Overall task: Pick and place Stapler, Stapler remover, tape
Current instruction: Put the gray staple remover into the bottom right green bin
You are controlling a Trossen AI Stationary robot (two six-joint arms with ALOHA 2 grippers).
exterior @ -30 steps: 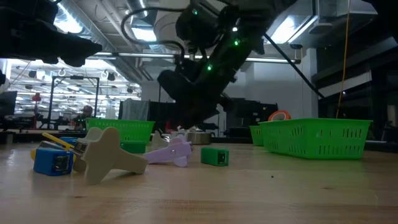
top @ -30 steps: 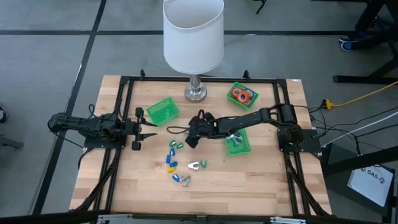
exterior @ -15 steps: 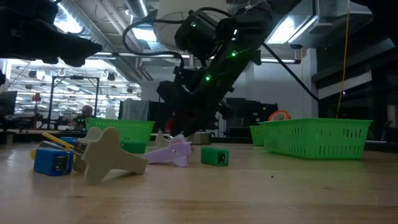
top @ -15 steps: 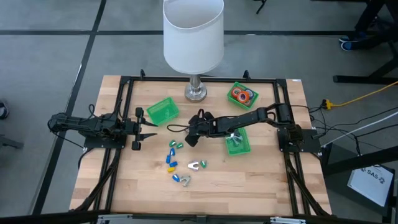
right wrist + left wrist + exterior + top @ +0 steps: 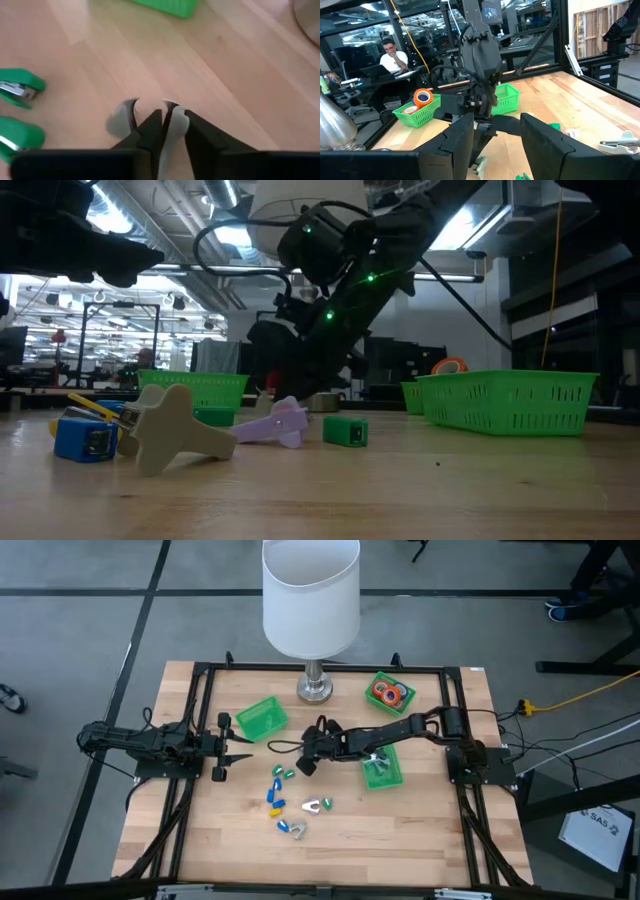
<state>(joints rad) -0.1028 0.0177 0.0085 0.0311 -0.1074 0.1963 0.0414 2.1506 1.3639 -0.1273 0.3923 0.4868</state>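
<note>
My right gripper (image 5: pixel 303 765) reaches low over the middle of the table, beside small green staplers (image 5: pixel 20 87), and is shut on a silvery-grey staple remover (image 5: pixel 175 122). More blue, yellow and green staplers (image 5: pixel 276 798) and two staple removers (image 5: pixel 316 805) lie on the near table. Red and orange tape rolls (image 5: pixel 388 693) sit in the far right green bin. My left gripper (image 5: pixel 238 748) waits open at the table's left, touching nothing. My right gripper pinches one grey handle of the staple remover (image 5: pixel 176 120) between its two fingers. The other handle (image 5: pixel 121 119) sticks out beside one finger (image 5: pixel 147 127). The fingers slant down from the table's right. Whether the remover is lifted off the wood, I cannot tell.
A green bin (image 5: pixel 383 770) holding staple removers stands under my right forearm. Another green bin (image 5: pixel 262 719) is at far left of centre. A white lamp (image 5: pixel 312 600) stands on a metal base (image 5: pixel 314 688) at the far edge. A person (image 5: pixel 392 50) sits beyond the table.
My right gripper has come down closer to the table and shifted slightly toward the table's left, its arm stretching out a little. The pieces lying on the table have stayed where they were.
</note>
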